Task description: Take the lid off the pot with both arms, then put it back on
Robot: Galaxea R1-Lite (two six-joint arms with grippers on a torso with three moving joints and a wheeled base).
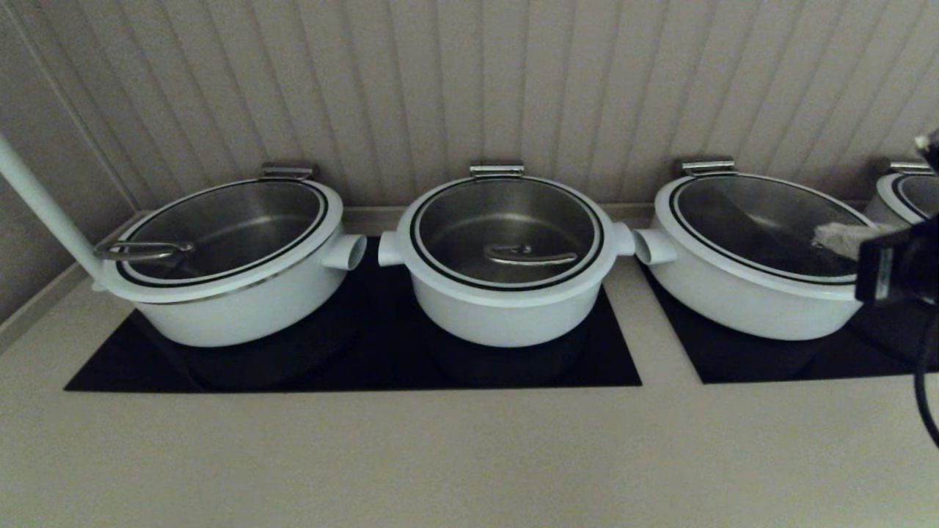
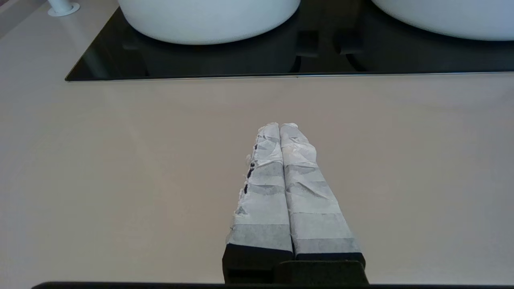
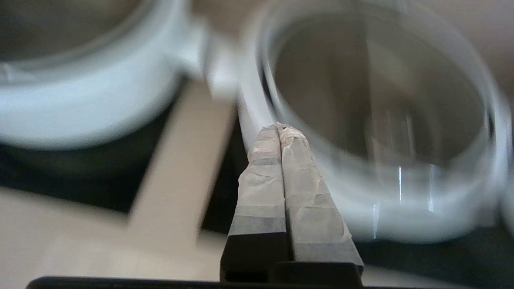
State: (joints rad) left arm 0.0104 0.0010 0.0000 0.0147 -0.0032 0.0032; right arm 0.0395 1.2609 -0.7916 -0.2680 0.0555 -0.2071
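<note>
The pot (image 1: 506, 308) is the small deep white one in the middle of the head view, with a stub handle on each side. The lid (image 1: 506, 220) sits closed on it, its curved steel handle (image 1: 530, 255) at the centre. My right gripper (image 1: 838, 238) is at the far right, shut and empty, over the rim of the wide right-hand pot (image 1: 741, 293); it also shows in the right wrist view (image 3: 280, 127), with the pot (image 3: 80, 100) off to one side. My left gripper (image 2: 280, 125) is shut and empty above bare counter, short of the pot (image 2: 441, 18). It is outside the head view.
A wide pot with a lid (image 1: 227, 293) stands left of the pot, another on the right, a fourth (image 1: 910, 194) at the far right. They sit on black cooktops (image 1: 352, 367). A white post (image 1: 44, 205) rises at the left. The wall is close behind; the counter front (image 1: 440, 455) is bare.
</note>
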